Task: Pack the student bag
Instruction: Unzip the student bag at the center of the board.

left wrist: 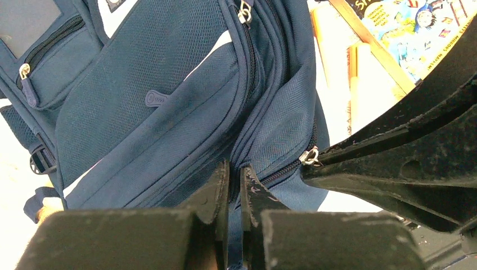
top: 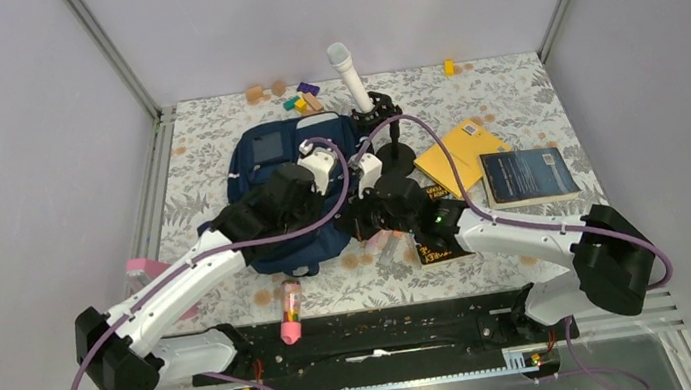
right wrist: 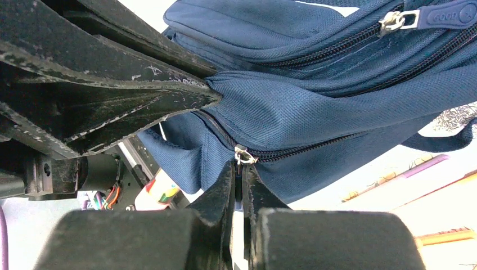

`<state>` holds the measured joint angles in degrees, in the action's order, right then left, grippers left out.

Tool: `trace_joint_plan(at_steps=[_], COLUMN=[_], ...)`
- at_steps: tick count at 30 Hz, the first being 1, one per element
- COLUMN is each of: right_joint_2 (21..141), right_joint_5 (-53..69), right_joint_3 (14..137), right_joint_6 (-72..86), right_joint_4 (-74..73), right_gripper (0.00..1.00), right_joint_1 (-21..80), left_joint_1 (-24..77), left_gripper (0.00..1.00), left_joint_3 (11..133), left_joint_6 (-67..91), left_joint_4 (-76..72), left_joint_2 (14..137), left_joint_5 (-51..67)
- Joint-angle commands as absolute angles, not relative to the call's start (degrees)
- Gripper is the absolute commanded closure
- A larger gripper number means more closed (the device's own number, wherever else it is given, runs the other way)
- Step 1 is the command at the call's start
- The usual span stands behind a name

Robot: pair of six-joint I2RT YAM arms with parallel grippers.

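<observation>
The left end effector (left wrist: 235, 179) clamps the student bag (left wrist: 169, 112) fabric; the right end effector (right wrist: 238, 171) pinches its zipper pull (right wrist: 243, 154). Unzipping looks in hand: next, slide the pull along.

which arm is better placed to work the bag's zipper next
Right: the right fingers are shut on the zipper pull at the student bag's side, ready to drag it along the track. The left fingers only pinch bag fabric nearby, bracing it.
</observation>
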<state>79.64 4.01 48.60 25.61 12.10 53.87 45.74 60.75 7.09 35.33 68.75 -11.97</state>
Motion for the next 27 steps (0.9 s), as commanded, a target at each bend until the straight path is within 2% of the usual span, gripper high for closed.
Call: trace_joint_plan(at_steps=[1,19,22,25,27], right_joint_2=[78.14,83.08,81.3,77.72,74.8], right_joint_5=[3.99,-2.74,-4.08,-7.22,-10.01], right_joint_3=[50.75,54.78,53.44,51.46,50.12], right_joint_6=[28.03,30.03,29.18,26.56,24.75], right_joint_4=[17.66,16.91,17.1,14.52,12.43], right_gripper=[1.0,0.98,0.85,0.6,0.47], right_joint_1=[57.68,64.33,64.34,64.34,64.26], left_joint_1=[45.62,45.62,45.61,45.53,45.49], left_gripper=[1.0,1.0,1.0,1.0,1.0], left_joint_3=[60.35,59.41,59.69,60.17,58.92], left_joint_6=[6.33,6.52,5.05,0.85,0.45], left_joint_4=[24.8,23.08,24.91,27.7,28.24], left_joint_2=[65.16,63.92,63.13,61.62,60.17], left_joint_5=[-11.71,-9.93,-11.04,-11.39,-12.42])
